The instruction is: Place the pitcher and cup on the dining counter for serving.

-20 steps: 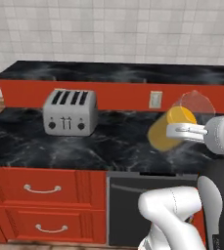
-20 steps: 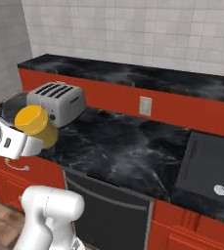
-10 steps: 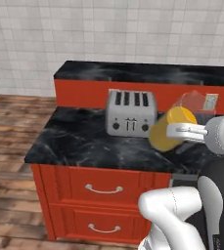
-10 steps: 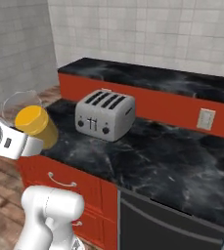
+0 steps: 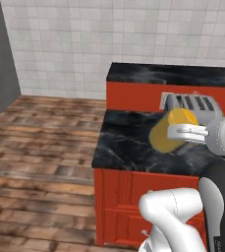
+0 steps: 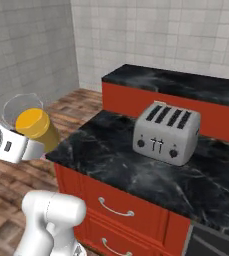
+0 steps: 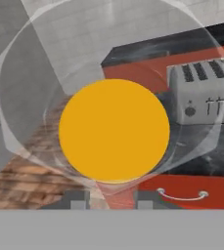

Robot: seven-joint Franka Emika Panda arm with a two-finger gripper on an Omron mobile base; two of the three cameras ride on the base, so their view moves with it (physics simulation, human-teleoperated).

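One pitcher [image 5: 170,132] — one toaster [image 6: 165,131]

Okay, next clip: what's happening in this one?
The gripper carries the pitcher of orange liquid, tilted on its side in the air, off the end of the lower cabinet counter. A silver toaster sits on that counter. The dining counter runs behind it, with nothing set down there yet.

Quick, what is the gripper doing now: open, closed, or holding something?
Gripper: closed on the pitcher, carried tilted in the air in front of the toaster.
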